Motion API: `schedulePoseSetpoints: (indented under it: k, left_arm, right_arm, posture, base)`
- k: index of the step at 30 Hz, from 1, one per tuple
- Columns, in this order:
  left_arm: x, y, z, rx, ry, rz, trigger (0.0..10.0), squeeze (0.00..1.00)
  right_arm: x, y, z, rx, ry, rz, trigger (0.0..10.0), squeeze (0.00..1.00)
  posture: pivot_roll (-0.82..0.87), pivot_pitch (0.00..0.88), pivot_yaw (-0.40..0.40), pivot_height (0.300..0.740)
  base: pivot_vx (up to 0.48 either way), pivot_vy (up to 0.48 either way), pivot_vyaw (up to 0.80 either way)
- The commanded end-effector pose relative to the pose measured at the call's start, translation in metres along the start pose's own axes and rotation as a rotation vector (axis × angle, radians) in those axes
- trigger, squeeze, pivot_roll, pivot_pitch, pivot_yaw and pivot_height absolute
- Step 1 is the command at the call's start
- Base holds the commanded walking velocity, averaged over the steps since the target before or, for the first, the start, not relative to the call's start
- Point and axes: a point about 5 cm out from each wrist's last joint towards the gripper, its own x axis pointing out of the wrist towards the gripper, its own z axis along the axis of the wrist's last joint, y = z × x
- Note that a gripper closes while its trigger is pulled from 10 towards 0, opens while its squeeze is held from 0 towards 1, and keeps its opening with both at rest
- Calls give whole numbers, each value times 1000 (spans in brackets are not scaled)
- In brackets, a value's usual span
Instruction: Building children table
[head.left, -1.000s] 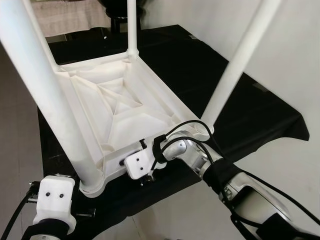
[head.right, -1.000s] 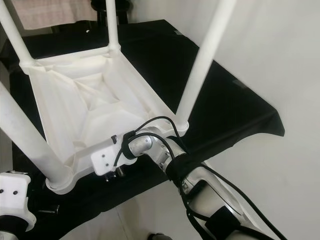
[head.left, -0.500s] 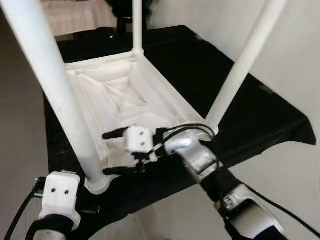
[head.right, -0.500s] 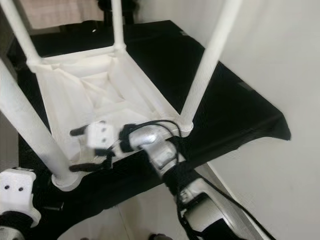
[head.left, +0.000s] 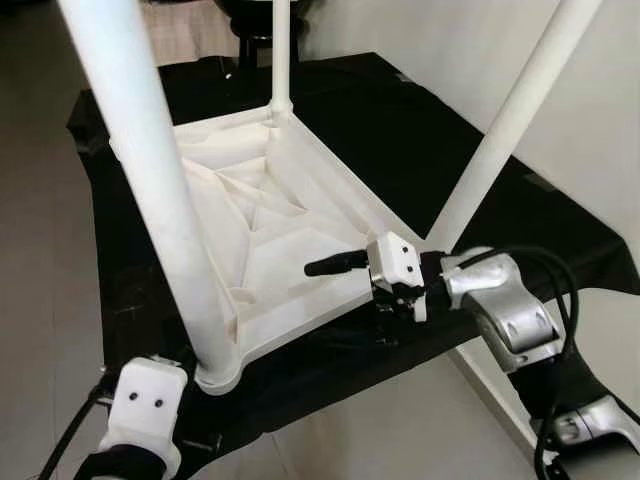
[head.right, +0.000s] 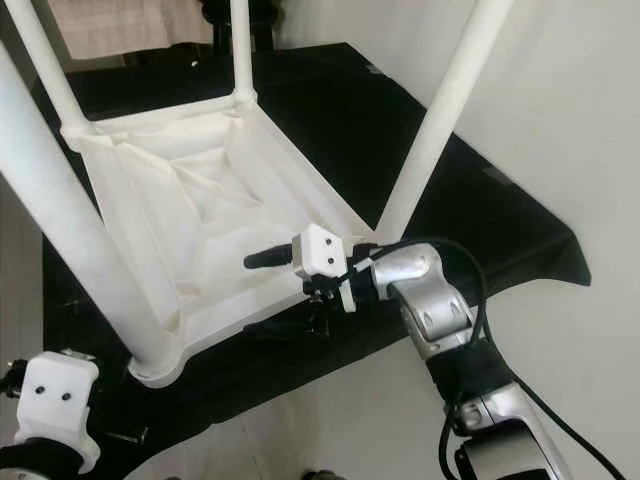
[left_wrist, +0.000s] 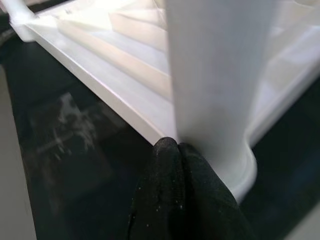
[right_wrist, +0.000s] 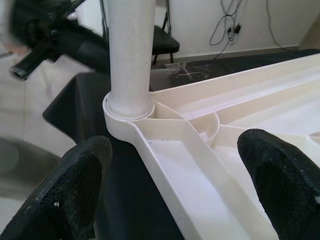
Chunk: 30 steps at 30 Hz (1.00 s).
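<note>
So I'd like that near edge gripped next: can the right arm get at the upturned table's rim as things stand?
Probably yes. The right gripper is open, one finger on the inner side of the white table rim and one on the outer, nothing between them. The leg stands clear behind it.

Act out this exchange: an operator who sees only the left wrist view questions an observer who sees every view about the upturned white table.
Operator: My left gripper is shut against one table leg. How many legs are fitted?
Observer: Four, all pointing up from the upturned table.
Operator: Which corner is my leg at?
Observer: The corner nearest the robot, on its left.
Operator: Where is the right gripper?
Observer: The right gripper is at the table's near rim, with its fingers open on either side of it.
</note>
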Motion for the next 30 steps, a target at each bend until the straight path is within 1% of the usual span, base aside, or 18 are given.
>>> schedulePoseSetpoints:
  k: [1,3,4,5,6,7,11,12,14,16,18,19,20,21,22,24,26,30]
  left_arm:
    - [-9,3,-5,-48,42,31,10000,0]
    - [-37,23,-31,-124,174,239,10000,0]
    - [-37,23,-31,-124,174,239,10000,0]
    - [-54,33,-45,-130,247,341,10000,0]
    - [-54,33,-45,-130,247,341,10000,0]
    - [-68,40,-57,-127,305,427,10000,0]
    - [-78,42,-64,-144,341,485,10000,0]
    - [-67,25,-57,-197,287,348,10000,0]
    - [-67,25,-57,-197,287,348,10000,0]
    - [-50,4,-38,-240,190,140,10000,0]
    - [-50,4,-38,-240,190,140,10000,0]
    - [-46,-2,-32,-251,163,81,10000,0]
    - [-43,-13,-23,-278,144,-58,10000,0]
    - [-43,-13,-23,-278,144,-58,10000,0]
    - [-43,-21,-17,-287,141,-200,10000,0]
    - [-44,-24,-10,-315,142,-352,10000,0]
    - [-43,-22,-9,-310,133,-375,10000,0]
    - [-26,-15,0,-314,43,-379,10000,0]
  right_arm:
    - [-1,3,0,28,-26,-25,10000,0]
    - [2,8,-6,85,-53,-45,10000,0]
    - [2,8,-6,85,-53,-45,10000,0]
    - [3,6,-9,126,-82,-82,10000,0]
    - [3,6,-9,126,-82,-82,10000,0]
    - [6,4,-12,152,-96,-119,10000,0]
    - [8,3,-14,177,-112,-141,10000,0]
    - [15,7,-17,188,-95,-155,10000,0]
    - [15,7,-17,188,-95,-155,10000,0]
    - [20,9,-19,198,-73,-165,10000,0]
    - [20,9,-19,198,-73,-165,10000,0]
    - [20,10,-20,203,-70,-167,10000,0]
    - [21,11,-19,211,-69,-161,10000,0]
    - [21,11,-19,211,-69,-161,10000,0]
    - [20,12,-19,213,-68,-151,10000,0]
    - [17,12,-18,217,-69,-140,10000,0]
    - [16,12,-17,216,-67,-145,10000,0]
    - [16,10,-16,210,-66,-162,10000,0]
  posture:
    - [-27,119,-53,740]
    - [-18,117,-42,740]
    - [-18,117,-42,740]
    - [-1,119,-38,740]
    - [-1,119,-38,740]
    - [2,120,-39,740]
    - [5,121,-42,740]
    - [9,121,-51,740]
    - [9,121,-51,740]
    - [10,119,-52,740]
    - [10,119,-52,740]
    - [10,119,-52,740]
    - [4,116,-48,740]
    - [4,116,-48,740]
    - [1,116,-49,740]
    - [1,116,-49,740]
    - [-10,114,-49,740]
    - [-16,113,-54,740]
  base:
    - [0,0,0]
    - [0,0,0]
    - [0,0,0]
    - [0,0,0]
    - [0,0,0]
    - [0,0,0]
    - [0,0,0]
    - [0,0,0]
    - [0,0,0]
    - [0,0,0]
    - [0,0,0]
    - [0,0,0]
    - [0,0,0]
    - [0,0,0]
    - [0,0,0]
    - [0,0,0]
    - [0,0,0]
    - [0,0,0]
